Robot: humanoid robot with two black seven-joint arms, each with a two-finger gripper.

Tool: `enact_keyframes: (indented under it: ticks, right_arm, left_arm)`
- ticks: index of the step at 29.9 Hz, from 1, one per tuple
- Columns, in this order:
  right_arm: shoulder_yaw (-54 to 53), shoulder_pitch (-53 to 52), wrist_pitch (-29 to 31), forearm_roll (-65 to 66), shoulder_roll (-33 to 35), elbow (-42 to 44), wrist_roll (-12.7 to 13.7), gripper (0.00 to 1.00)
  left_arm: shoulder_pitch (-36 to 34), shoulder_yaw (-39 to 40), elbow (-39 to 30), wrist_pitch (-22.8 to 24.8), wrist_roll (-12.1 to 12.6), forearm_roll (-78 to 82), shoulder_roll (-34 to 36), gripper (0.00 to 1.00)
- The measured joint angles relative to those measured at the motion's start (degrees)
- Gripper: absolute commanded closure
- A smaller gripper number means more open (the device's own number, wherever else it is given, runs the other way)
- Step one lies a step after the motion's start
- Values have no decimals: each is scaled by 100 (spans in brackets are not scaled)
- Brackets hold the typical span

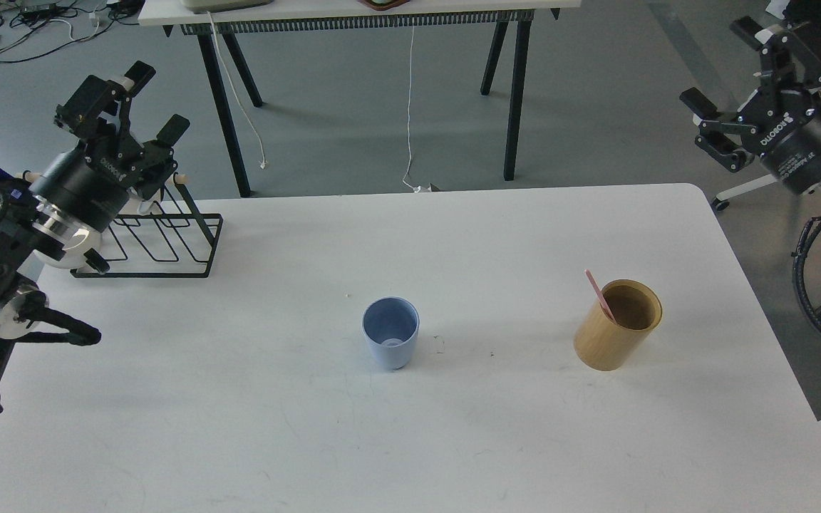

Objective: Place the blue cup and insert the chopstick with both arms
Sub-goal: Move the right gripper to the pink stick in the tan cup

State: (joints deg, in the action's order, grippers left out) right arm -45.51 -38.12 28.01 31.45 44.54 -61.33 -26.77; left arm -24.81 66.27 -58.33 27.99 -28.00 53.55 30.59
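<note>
The blue cup (390,332) stands upright and empty at the middle of the white table (410,427). To its right stands a tan wooden holder (617,324) with a pink chopstick (599,295) leaning out of its left rim. My left gripper (155,100) is open and empty, raised above the table's far left edge over a wire rack. My right gripper (727,71) is open and empty, raised beyond the table's far right corner. Both are far from the cup and the holder.
A black wire rack (157,242) sits on the table at the far left. A second table with black legs (517,92) stands behind, and a white cable (409,107) hangs from it. Grey floor lies beyond the table's edges.
</note>
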Motion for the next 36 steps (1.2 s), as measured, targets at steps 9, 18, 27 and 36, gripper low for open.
enact_keyframes:
  ticks: [9,18,27,36]
  right_arm:
    - [-10,50,1,2196,881,-1033,-118,0]
    - [92,407,0,4702,1887,-2807,-125,0]
    - [919,507,-1378,7414,2015,-3154,-125,0]
    - [1164,517,-1796,7702,1864,-3063,-123,1]
  left_arm:
    - [-2,84,-179,1,0,-211,142,6]
    - [9,38,-180,1,0,-214,80,5]
    - [25,-8,-158,1,0,-214,79,4]
    - [44,-39,-121,1,0,-204,-106,4]
